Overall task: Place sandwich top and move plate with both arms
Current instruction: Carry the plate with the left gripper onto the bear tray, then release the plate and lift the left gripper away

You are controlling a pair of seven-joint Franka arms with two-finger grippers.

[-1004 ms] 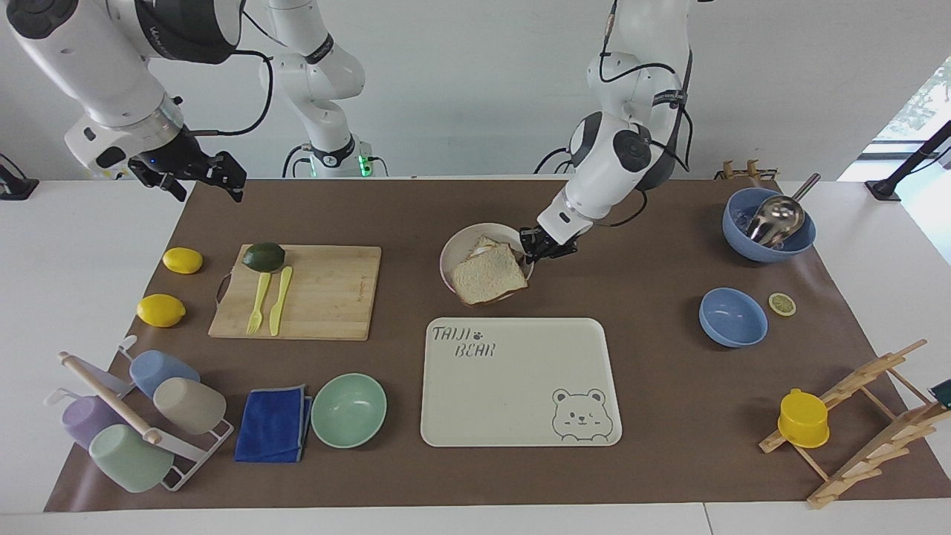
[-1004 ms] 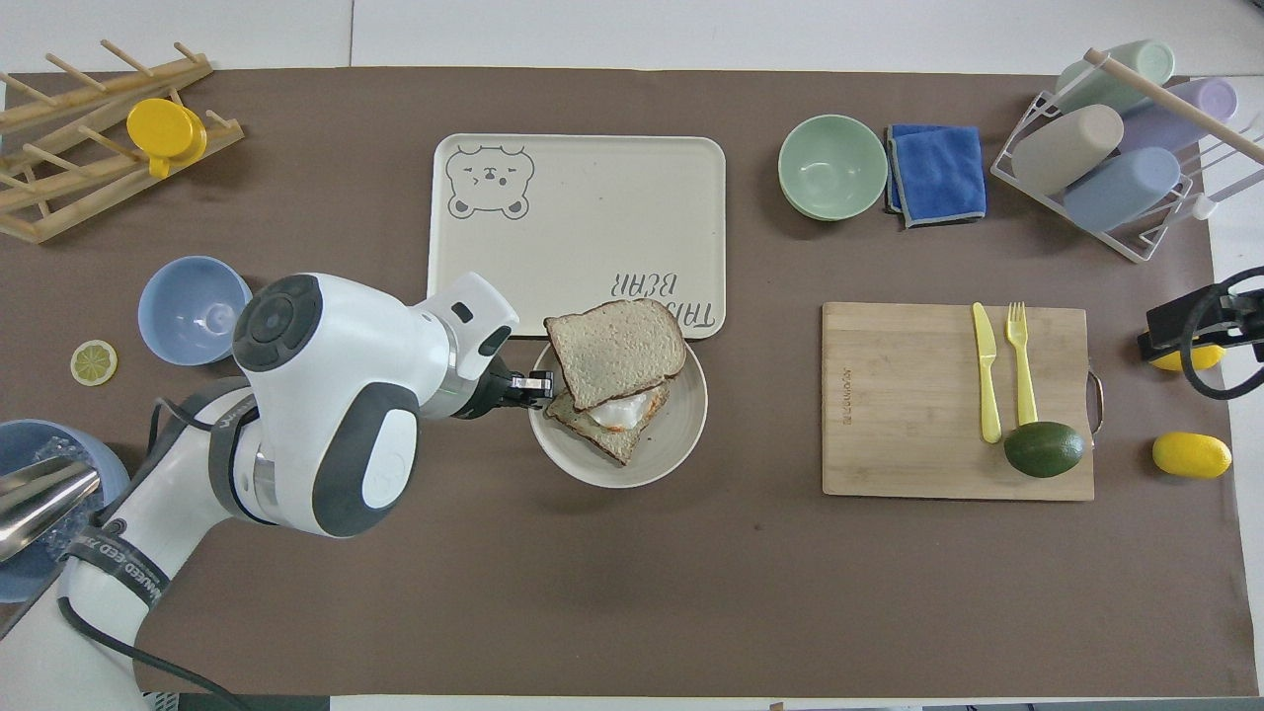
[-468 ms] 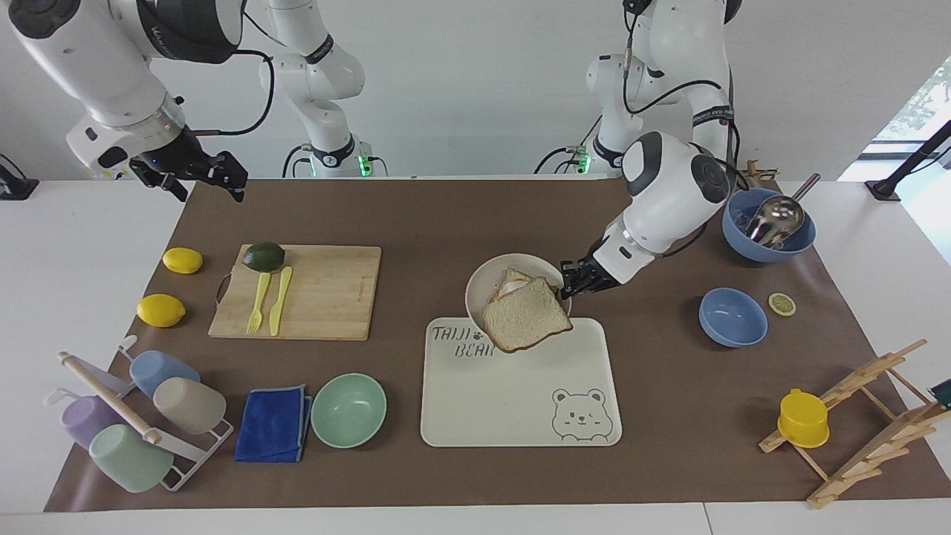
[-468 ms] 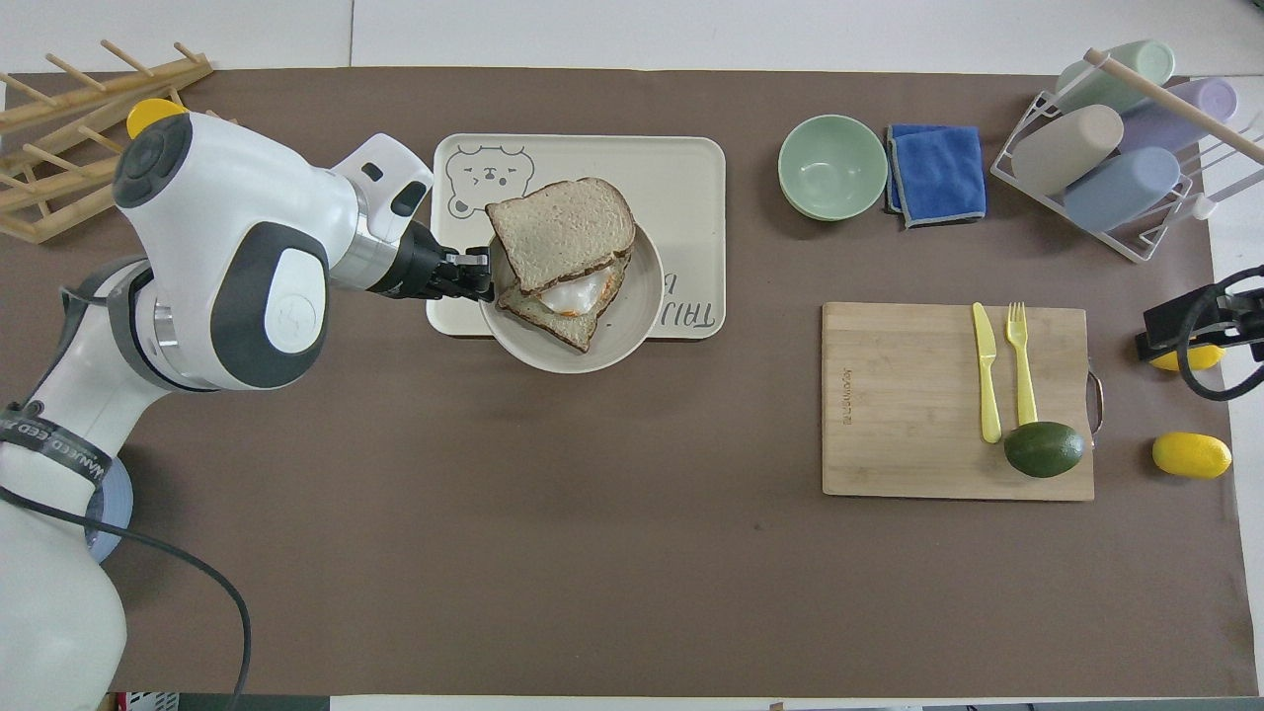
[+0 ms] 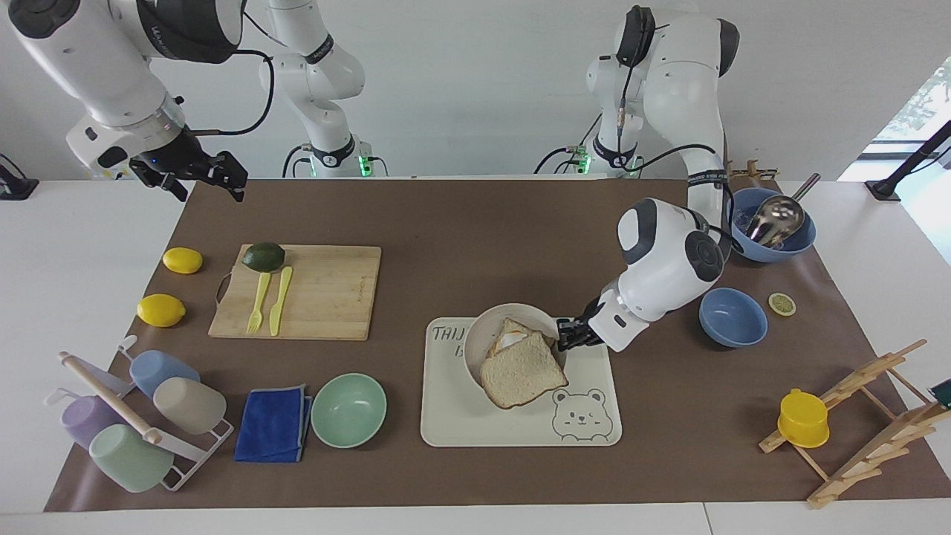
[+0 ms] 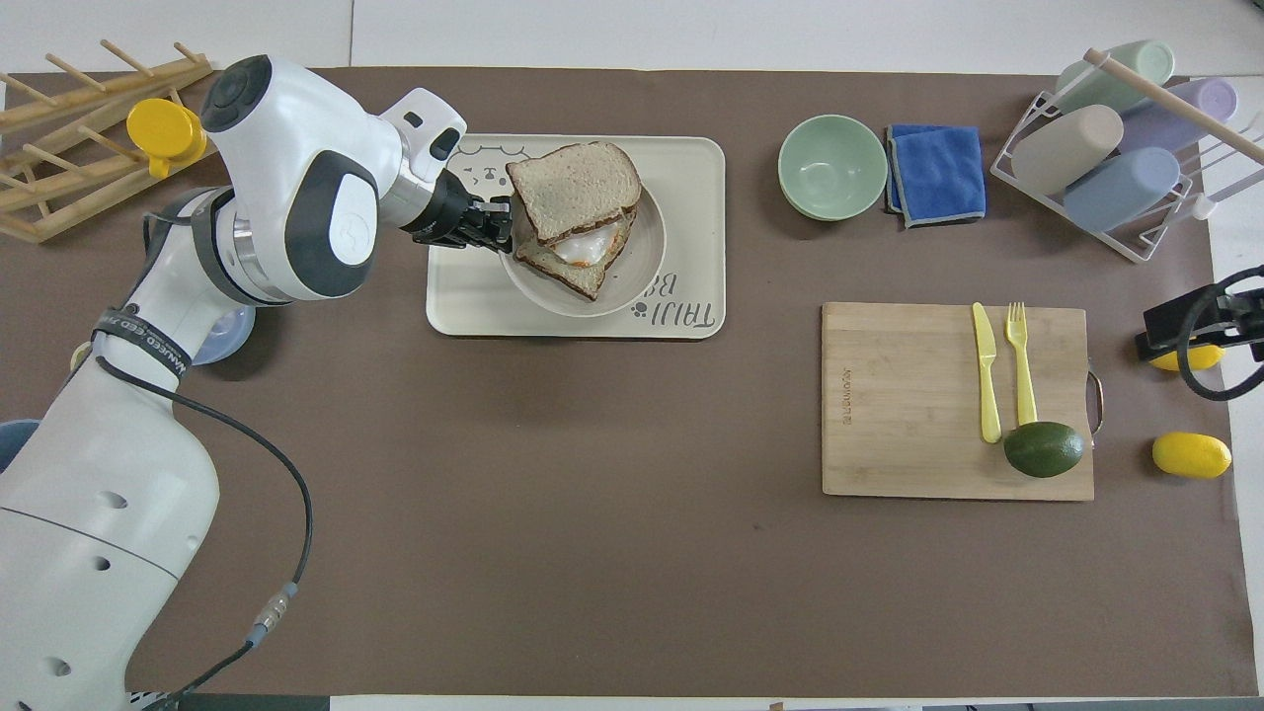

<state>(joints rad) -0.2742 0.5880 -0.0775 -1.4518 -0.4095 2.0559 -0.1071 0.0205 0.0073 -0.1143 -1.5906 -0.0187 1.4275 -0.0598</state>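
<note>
Left claw pinching the plate rim over the bear tray, centre frame.
On the plate I carry the sandwich top, skewed across the egg toast; my right claw waits upper left, fingers apart.

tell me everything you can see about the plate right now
The plate is a small, round, shallow dish, off-white, with a smooth matte look. It is over the cream bear tray; it hangs just above. It carries a toast slice with fried egg and the sandwich top, laid askew and overhanging the rim. The left gripper is shut on the rim at the left arm's end.
</note>
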